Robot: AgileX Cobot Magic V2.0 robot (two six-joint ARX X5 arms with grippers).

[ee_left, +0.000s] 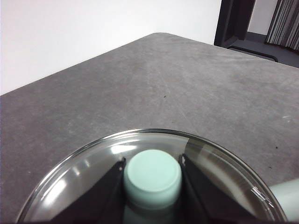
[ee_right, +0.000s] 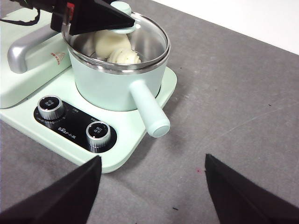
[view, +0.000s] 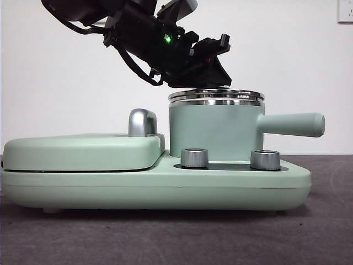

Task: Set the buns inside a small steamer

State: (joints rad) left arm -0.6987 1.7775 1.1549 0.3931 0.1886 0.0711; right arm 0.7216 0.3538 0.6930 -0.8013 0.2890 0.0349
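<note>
Grey felt covers the worktop (view: 176, 237), with a plain white wall behind it. On the left of the mint-green cooker base (view: 154, 185) lies the flat hinged plate (view: 83, 150), its chrome handle (view: 142, 122) standing just beside the small steamer (view: 212, 132). The left hand (ee_left: 153, 175) reaches down from the upper left onto the steamer's top and is clenched on the green knob (ee_left: 153, 176) of the glass lid (ee_left: 84, 172), one black jaw against each side of it. The lid sits on the steel rim, level as far as the front view shows. Through the glass, the right wrist view shows both buns (ee_right: 116, 49) inside the steamer, the ridged one nearer the side handle (view: 292, 124), which juts to the right. Two steel dials (view: 194, 157) stand on the base in front of the steamer. The right hand (ee_right: 152, 186) hovers apart from the cooker, released, jaws spread wide over bare worktop.
</note>
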